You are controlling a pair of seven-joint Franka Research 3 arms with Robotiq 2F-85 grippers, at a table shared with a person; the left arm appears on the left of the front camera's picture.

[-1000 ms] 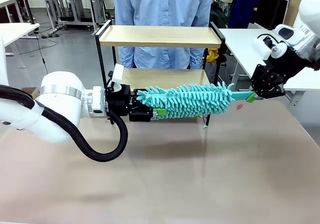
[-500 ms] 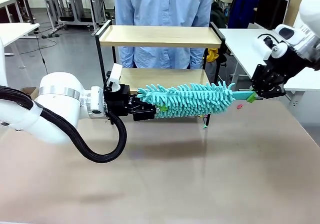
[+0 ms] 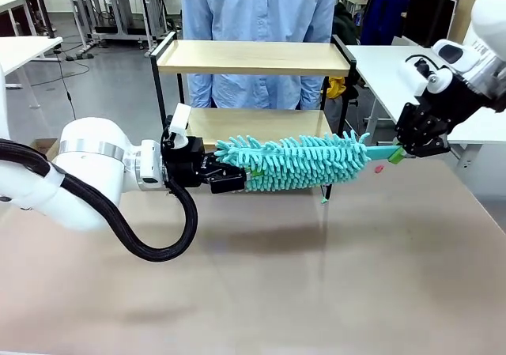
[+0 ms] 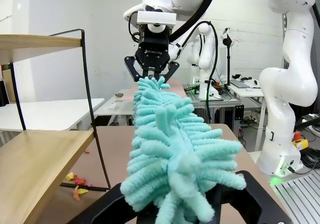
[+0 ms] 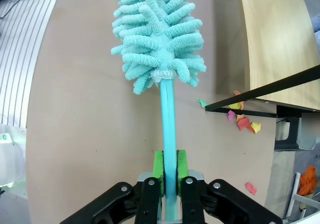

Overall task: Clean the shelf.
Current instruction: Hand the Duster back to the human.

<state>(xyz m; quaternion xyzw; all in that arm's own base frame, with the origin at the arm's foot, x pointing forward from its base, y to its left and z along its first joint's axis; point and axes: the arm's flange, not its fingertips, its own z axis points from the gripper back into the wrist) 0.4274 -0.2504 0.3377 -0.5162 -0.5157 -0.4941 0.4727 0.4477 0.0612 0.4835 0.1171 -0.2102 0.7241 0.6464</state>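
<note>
Shelf (image 3: 253, 57) stands at the far side of the bench (image 3: 316, 276), rigid but probably light. The duster (image 3: 296, 161) hangs just in front of its lower board: soft fluffy head, stiff handle. Left gripper (image 3: 229, 179) is clamped on the head; right gripper (image 5: 169, 176) pinches the handle, the better hold.

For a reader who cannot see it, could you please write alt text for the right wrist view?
The right gripper pinches the turquoise handle of a fluffy duster between its green pads, the head pointing away over the brown table. At the right stands the shelf, with small coloured paper scraps lying on the table beside its black frame.
</note>
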